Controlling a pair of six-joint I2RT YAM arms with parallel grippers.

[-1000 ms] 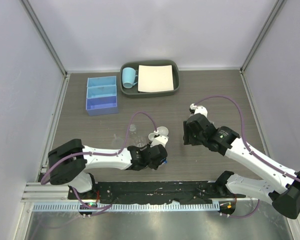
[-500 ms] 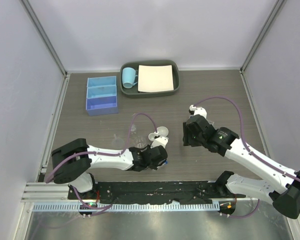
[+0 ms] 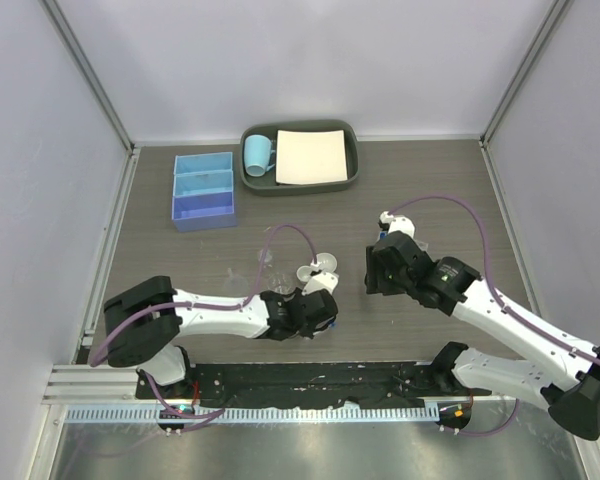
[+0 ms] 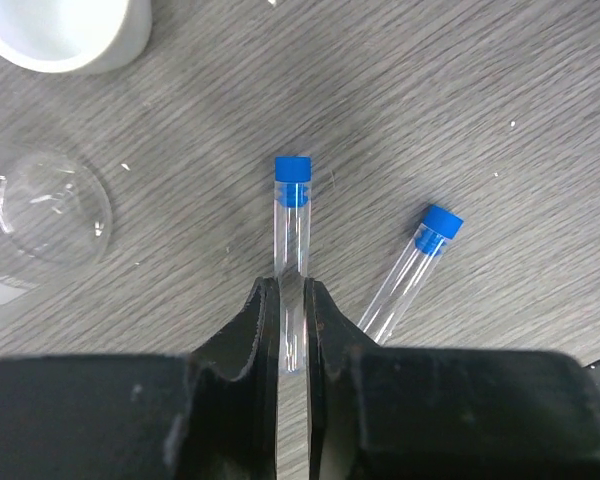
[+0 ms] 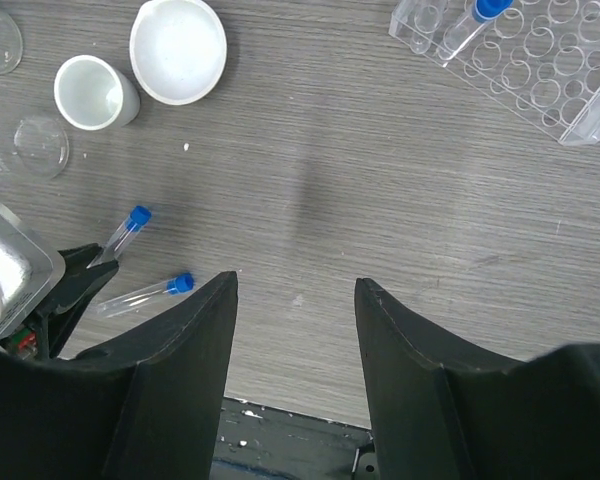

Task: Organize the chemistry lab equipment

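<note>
My left gripper (image 4: 292, 285) is shut on the lower end of a thin clear blue-capped tube (image 4: 292, 215), low over the table; the same tube (image 5: 125, 232) shows in the right wrist view. A second tube (image 4: 412, 265) lies just to its right. Two white round dishes (image 5: 178, 50) (image 5: 95, 92) and a small clear bottle (image 4: 40, 205) sit beyond them. The clear tube rack (image 5: 525, 65) holds a third tube (image 5: 470, 25). My right gripper (image 5: 295, 280) hangs open over bare table. The blue three-compartment box (image 3: 203, 190) stands at the back left.
A dark grey tray (image 3: 348, 175) at the back holds a white sheet and a light-blue mug (image 3: 258, 153). The black base rail (image 3: 310, 382) runs along the near edge. Grey walls close in the left, right and back sides.
My left gripper's jaws have closed on the blue-capped tube, and the left wrist has shifted slightly. The right arm has barely moved.
</note>
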